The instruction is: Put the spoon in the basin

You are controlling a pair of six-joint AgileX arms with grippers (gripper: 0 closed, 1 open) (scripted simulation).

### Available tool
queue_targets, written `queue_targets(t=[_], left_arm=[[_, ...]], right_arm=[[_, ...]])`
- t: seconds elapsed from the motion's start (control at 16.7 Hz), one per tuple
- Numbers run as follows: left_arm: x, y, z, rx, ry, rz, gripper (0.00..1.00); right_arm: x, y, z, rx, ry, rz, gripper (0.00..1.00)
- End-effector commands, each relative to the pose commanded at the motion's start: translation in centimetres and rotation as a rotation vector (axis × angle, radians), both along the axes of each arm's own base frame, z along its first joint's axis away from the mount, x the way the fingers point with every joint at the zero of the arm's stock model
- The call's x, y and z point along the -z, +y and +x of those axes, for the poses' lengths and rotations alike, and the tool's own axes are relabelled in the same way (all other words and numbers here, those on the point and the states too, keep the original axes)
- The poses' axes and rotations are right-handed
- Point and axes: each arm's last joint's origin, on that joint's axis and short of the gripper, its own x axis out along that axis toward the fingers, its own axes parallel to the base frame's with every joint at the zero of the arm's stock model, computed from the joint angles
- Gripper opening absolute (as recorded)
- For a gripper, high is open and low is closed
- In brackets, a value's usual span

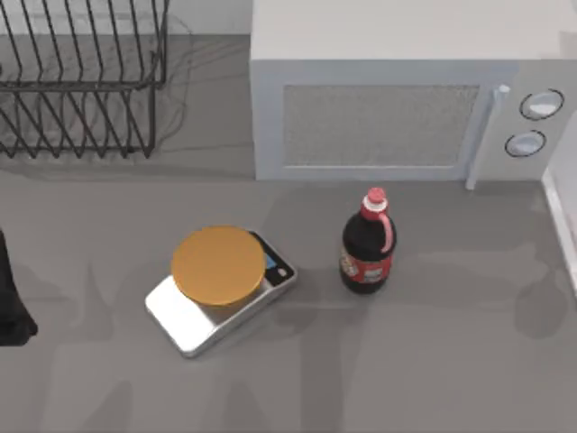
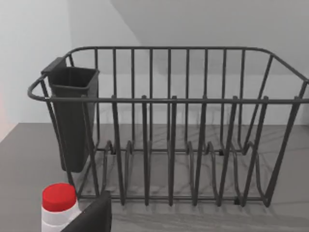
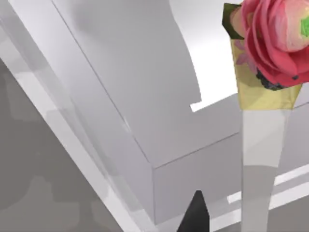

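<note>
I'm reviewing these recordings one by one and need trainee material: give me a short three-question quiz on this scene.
1. True or false: the dark bottle with the red cap stands upright on the table.
2. What lies on the silver scale? A) a spoon B) an orange disc C) a cup
3. Fill in: the wire dish rack sits to the ___ of the microwave in the top view.

Key: 1 true; 2 B; 3 left.

Open surface [image 1: 433,379] at 6 o'clock; scale [image 1: 219,289], bottle [image 1: 368,244] mid-surface, microwave [image 1: 406,99], rack [image 1: 81,81] at 12.
</note>
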Motion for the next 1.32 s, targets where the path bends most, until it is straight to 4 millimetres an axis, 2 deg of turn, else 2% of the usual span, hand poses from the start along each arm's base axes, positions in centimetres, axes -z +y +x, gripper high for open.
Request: queue_targets(t=[0.24, 0.48, 0.66, 1.2, 1.32], left_arm=[[0.0, 0.0, 0.0, 0.0, 0.0, 0.0, 1.0], [0.0, 0.0, 0.0, 0.0, 0.0, 0.0, 1.0], [0.0, 0.0, 0.0, 0.0, 0.0, 0.0, 1.0], [0.0, 0.0, 0.0, 0.0, 0.0, 0.0, 1.0], [0.0, 0.0, 0.0, 0.0, 0.0, 0.0, 1.0]], right_arm=[[1.2, 0.0, 4.9, -0.004, -0.037, -0.005, 0.0], [3.1, 0.3, 7.4, -0.009, -0.063, -0.008, 0.0], [4.3, 0.6, 8.1, -0.013, -0.07, -0.009, 0.0], [4.6, 0.3, 8.4, -0.004, -0.086, -0.011, 0.0], [5.2, 0.4, 8.6, -0.007, -0.089, -0.012, 0.0]])
